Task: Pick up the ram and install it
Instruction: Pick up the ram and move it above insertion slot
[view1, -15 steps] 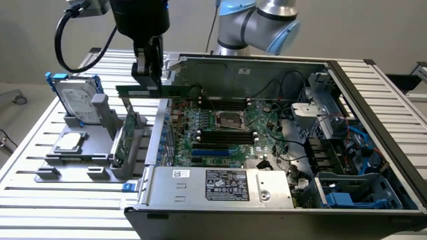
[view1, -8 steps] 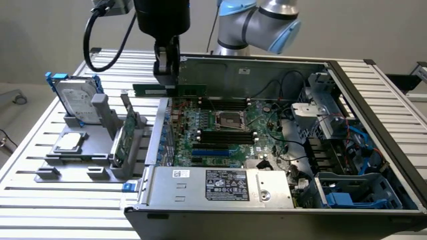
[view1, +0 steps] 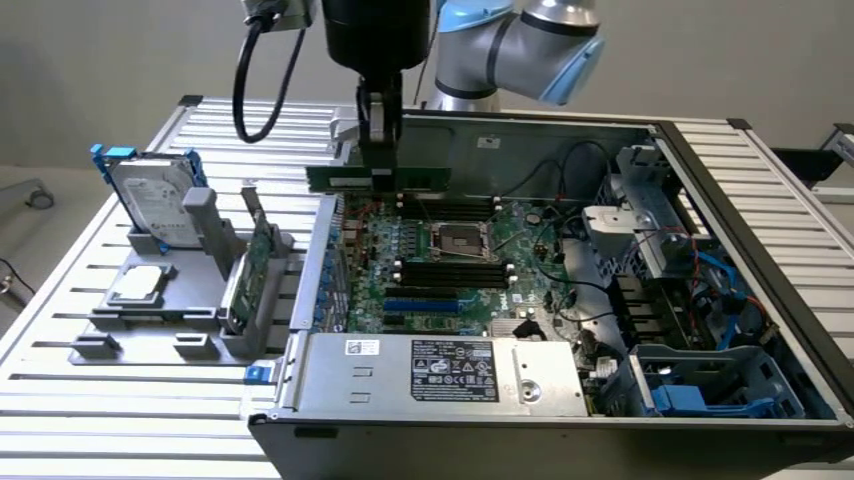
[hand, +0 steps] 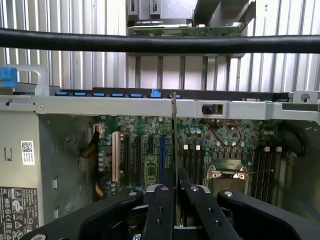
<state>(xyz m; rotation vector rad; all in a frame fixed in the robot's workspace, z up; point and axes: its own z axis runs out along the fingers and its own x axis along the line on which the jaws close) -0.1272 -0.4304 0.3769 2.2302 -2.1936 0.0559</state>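
Pickup done: tool (view1: 382, 170) clamped on the ram (view1: 427, 178) above the motherboard (view1: 461, 290); ram not yet seated.

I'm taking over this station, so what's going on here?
The arm's fingers are shut on the ram, holding it above the open computer case, over the motherboard. The stick is not yet seated in a memory slot. A hard drive and an expansion card stand in the grey holder on the exterior view's left.
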